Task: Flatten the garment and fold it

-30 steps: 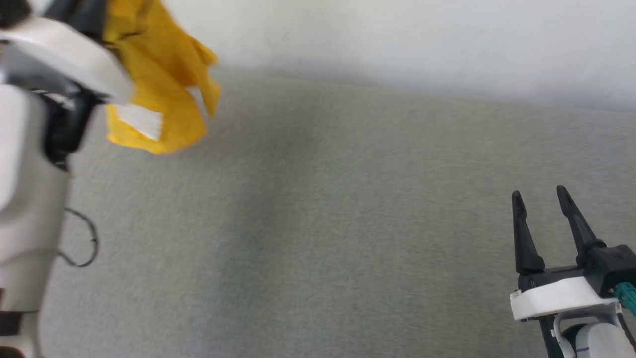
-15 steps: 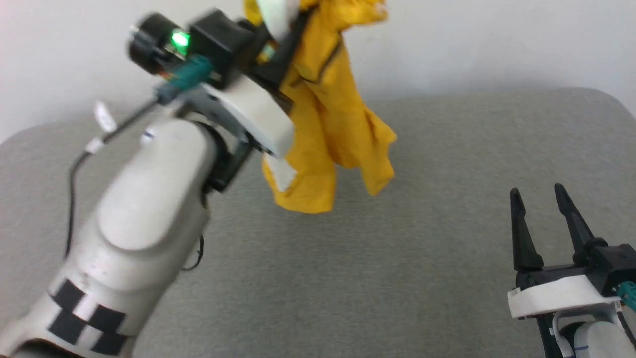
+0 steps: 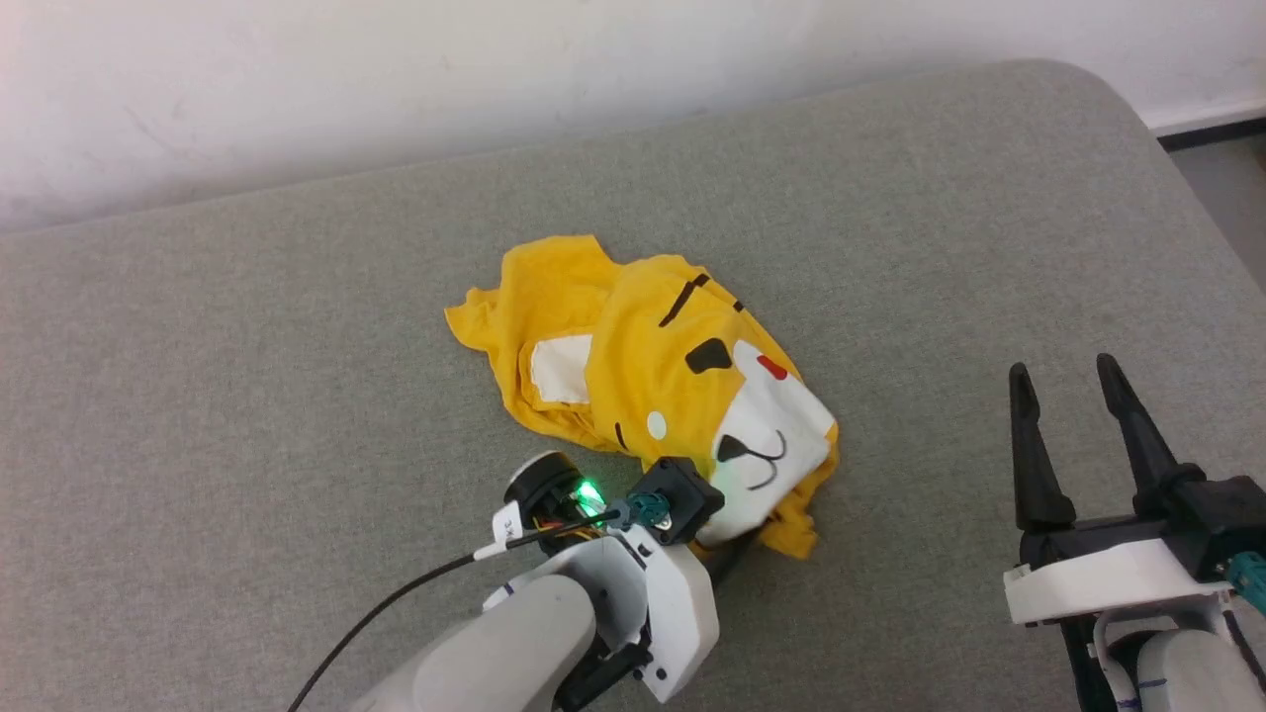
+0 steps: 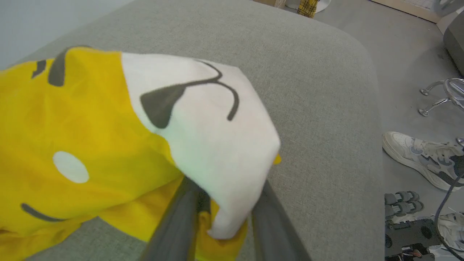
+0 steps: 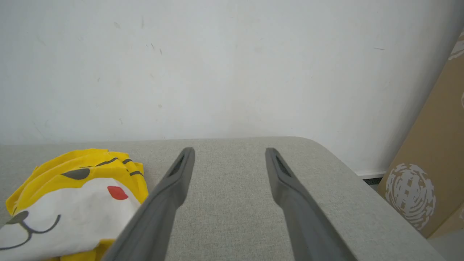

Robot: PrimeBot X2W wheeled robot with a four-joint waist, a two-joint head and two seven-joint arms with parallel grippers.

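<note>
The garment (image 3: 653, 386) lies in a crumpled heap near the middle of the table (image 3: 247, 396), print side up, with sleeves and hem bunched under. No part is flattened and no fold is made, so nearly all the work is left. The left end effector (image 4: 224, 214) has a fold of cloth between narrow jaws. The view is blurred, so I cannot tell if it grips. The right end effector (image 3: 1068, 381) is wide and empty, well apart.
</note>
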